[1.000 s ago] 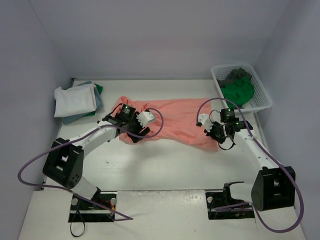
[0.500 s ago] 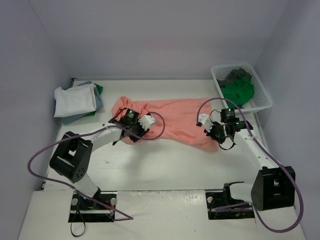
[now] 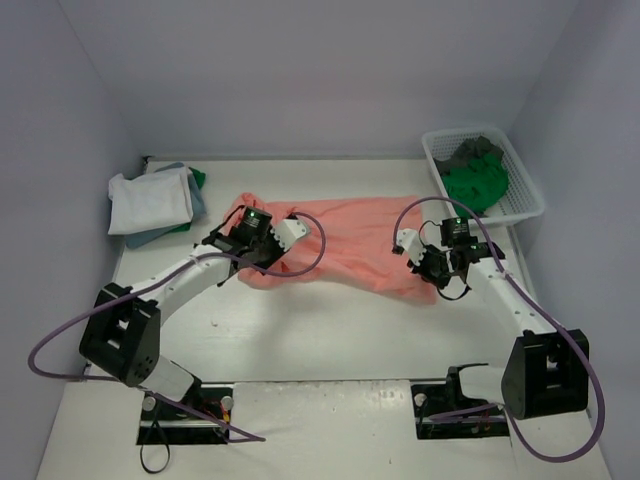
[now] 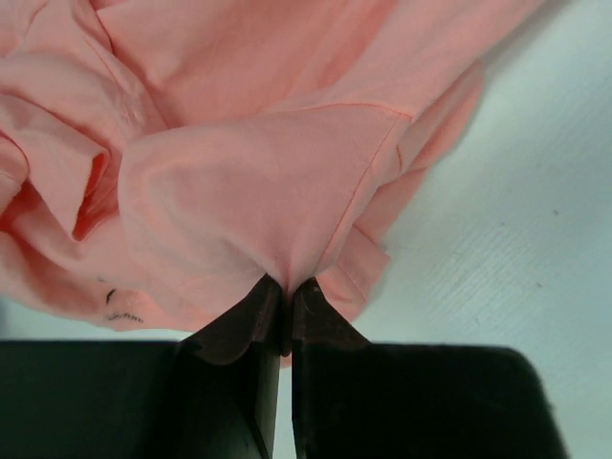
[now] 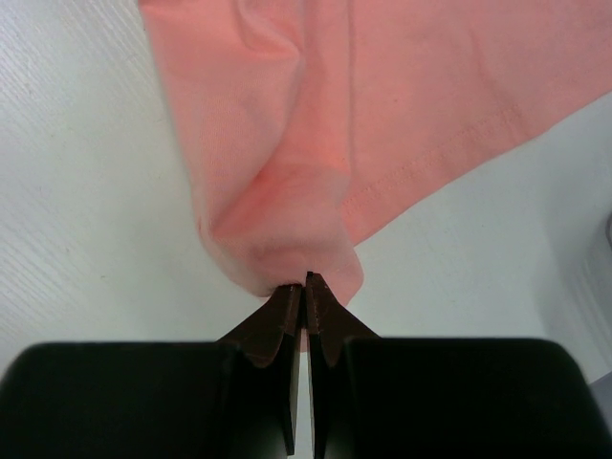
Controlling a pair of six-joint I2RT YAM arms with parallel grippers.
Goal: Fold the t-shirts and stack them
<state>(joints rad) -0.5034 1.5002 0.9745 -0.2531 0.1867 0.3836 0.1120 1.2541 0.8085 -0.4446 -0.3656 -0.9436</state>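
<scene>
Since a second ago the left gripper [image 4: 285, 290] has gone from spread to pressed together, and its arm has swung a little over the table [image 3: 330, 330]; the right arm has not shifted. Nearest the bases, both grippers now pinch the salmon t-shirt [image 3: 345, 235]: the left one nips a bunched fold at the shirt's left end, and the right gripper [image 5: 306, 283] is clamped on a gathered bit of cloth by the hemmed edge at the right end. The shirt lies across the middle of the table between them, spread out on the right but crumpled on the left, and no fold is made in it yet. Farther back on the left sits the folded stack [image 3: 150, 200], white on top with blue and green edges showing beneath, which I judge to be three shirts done. In the far right corner the basket [image 3: 531, 197] holds a green t-shirt [image 3: 478, 183] and a dark grey t-shirt [image 3: 476, 151], both crumpled and waiting. By that count the task looks a little past halfway.
</scene>
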